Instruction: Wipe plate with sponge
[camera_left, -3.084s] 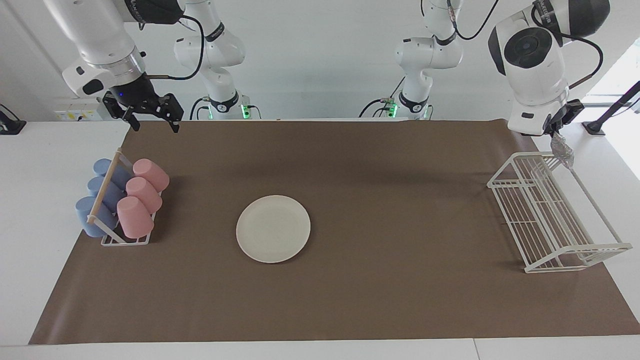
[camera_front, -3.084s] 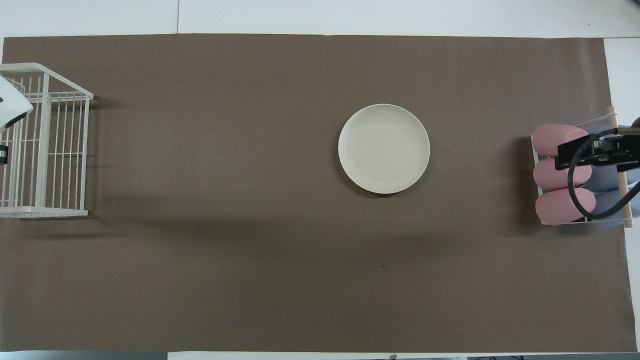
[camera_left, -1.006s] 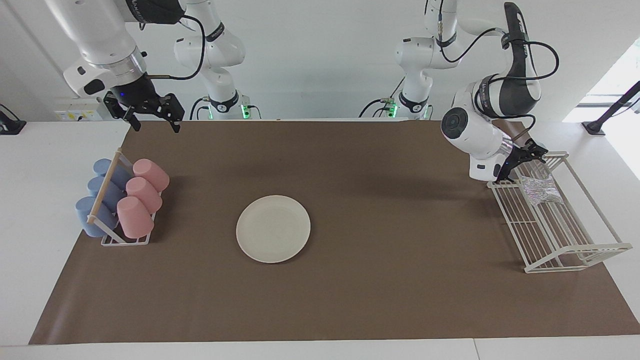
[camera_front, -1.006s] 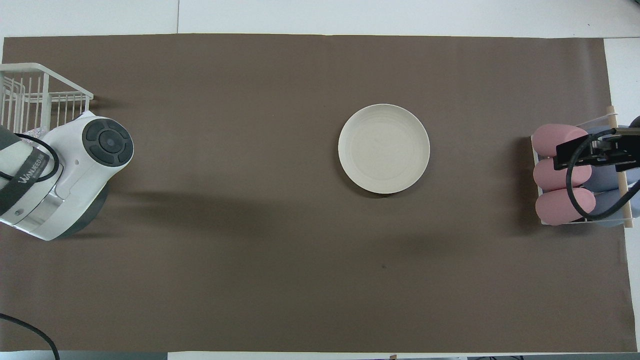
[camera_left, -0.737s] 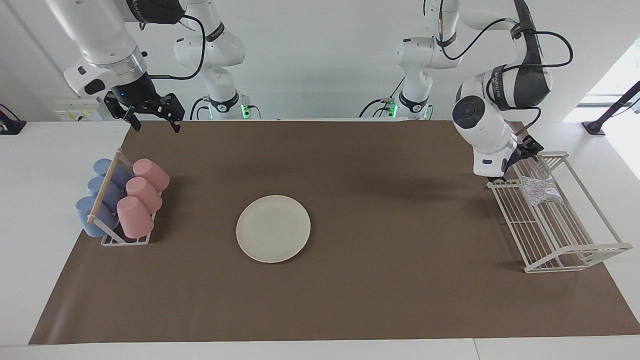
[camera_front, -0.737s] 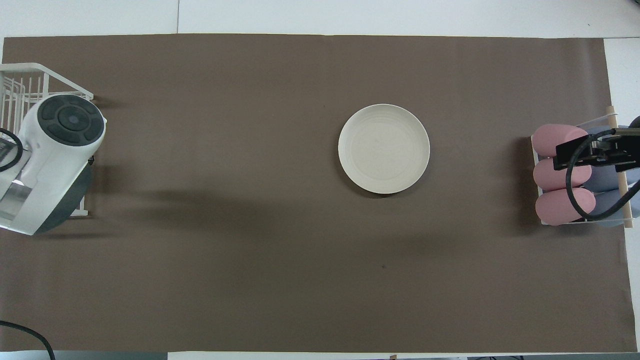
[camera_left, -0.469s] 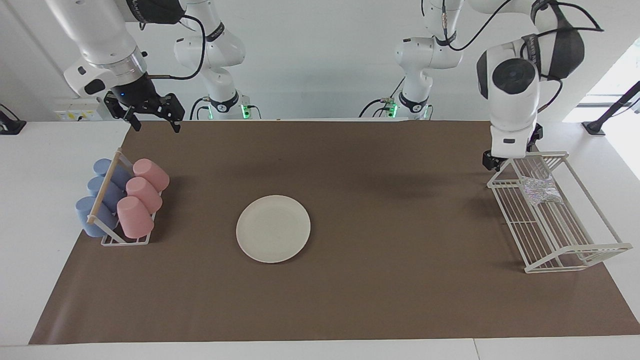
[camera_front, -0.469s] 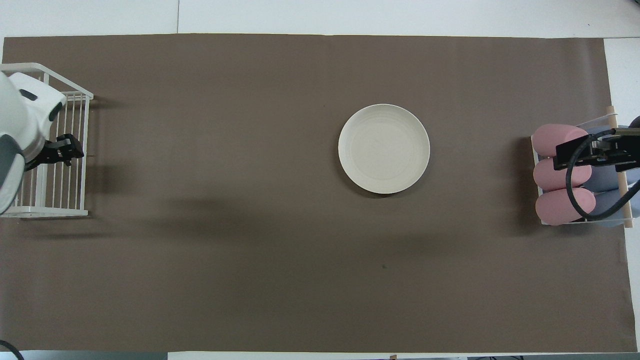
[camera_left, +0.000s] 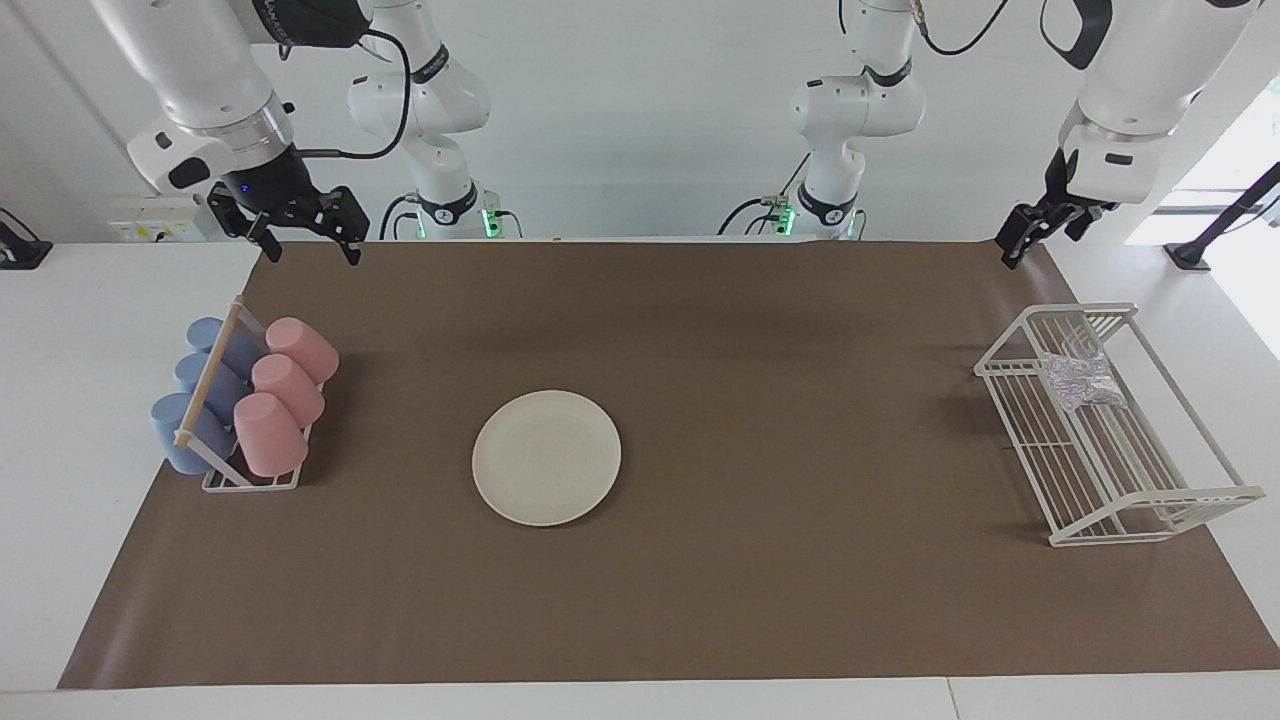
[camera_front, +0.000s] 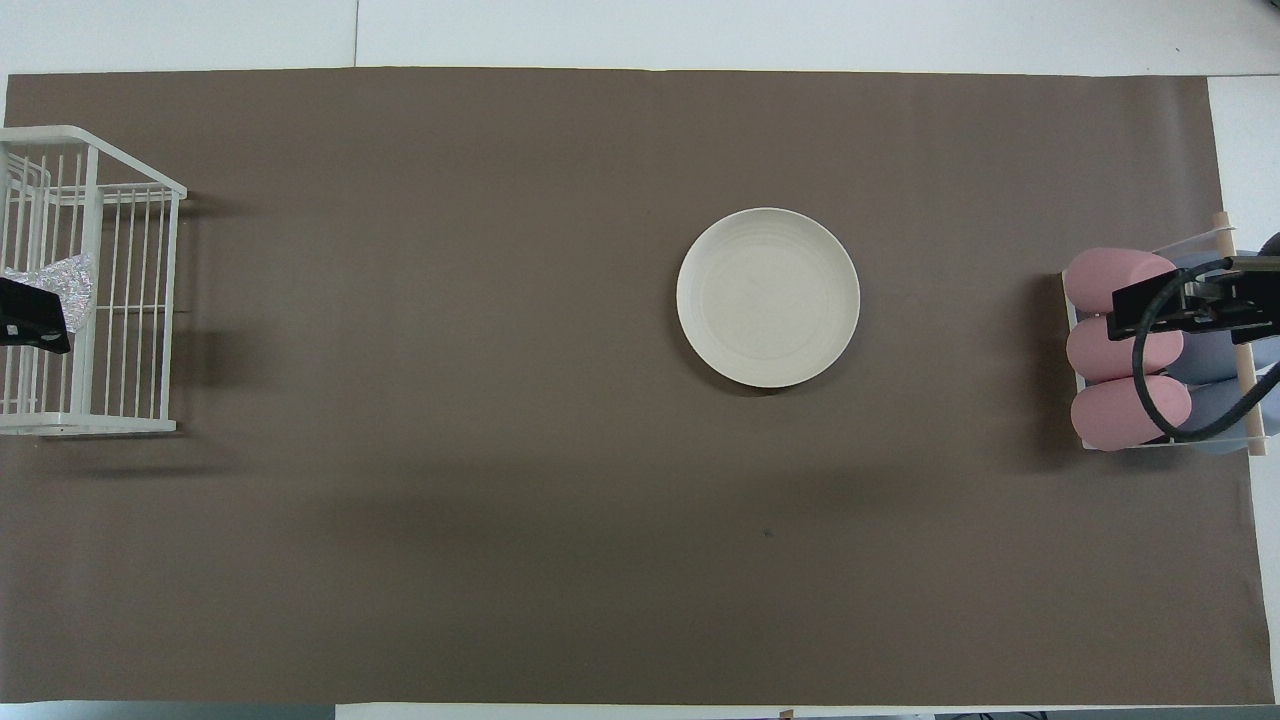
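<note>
The left gripper (camera_left: 1040, 228) hangs open and empty over the brown mat's (camera_left: 760, 330) corner. The small, silvery, glittery sponge (camera_left: 1078, 381) lies in the white wire rack (camera_left: 1150, 500). The round cream plate (camera_left: 546, 457) sits mid-mat. The right gripper (camera_left: 305, 237) waits, open, over the cup rack's end of the table.

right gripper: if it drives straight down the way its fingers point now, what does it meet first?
Probably the pink cups in the rack, or the bare brown mat right beside them. The right gripper, open, points down there, though depth is unclear.
</note>
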